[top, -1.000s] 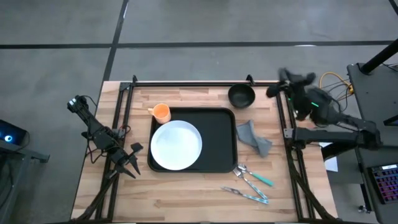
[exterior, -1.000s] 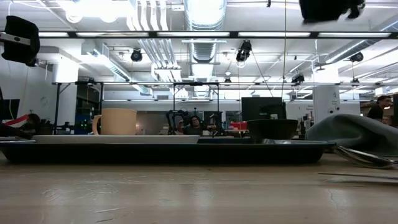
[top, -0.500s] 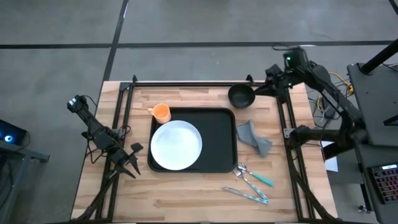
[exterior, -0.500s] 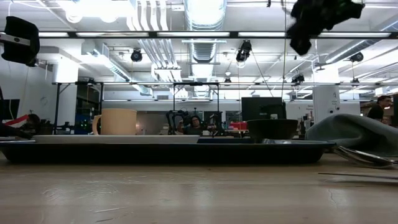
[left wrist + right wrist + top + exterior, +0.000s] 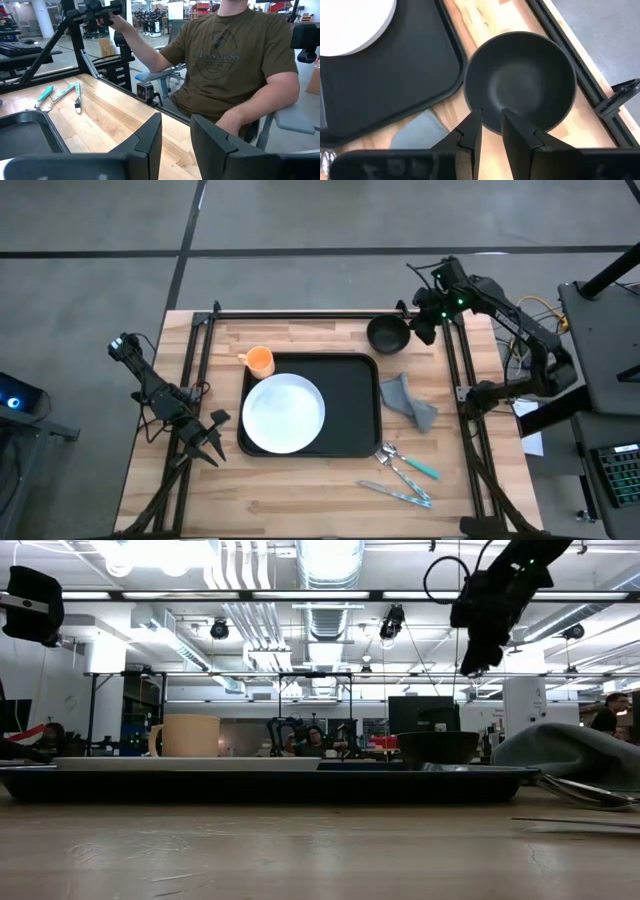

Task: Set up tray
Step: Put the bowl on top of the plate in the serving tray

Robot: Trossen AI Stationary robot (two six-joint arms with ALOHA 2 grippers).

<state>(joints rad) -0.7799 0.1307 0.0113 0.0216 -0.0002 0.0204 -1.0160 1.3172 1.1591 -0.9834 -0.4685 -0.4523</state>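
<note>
The tray (image 5: 352, 405) lies flat at the middle of the bench (image 5: 300, 490), with the white plate (image 5: 284, 413) on its left half and its right half bare. Just beyond its far right corner stands the black bowl (image 5: 387, 333). My right gripper (image 5: 422, 330) hangs above the bowl's right rim, fingers (image 5: 470, 134) nearly together with only a narrow gap, holding nothing. I judge the step to be fetching the bowl; next I must widen, then descend over its rim. My left gripper (image 5: 212, 442) waits near the bench's left edge, slightly parted, empty.
</note>
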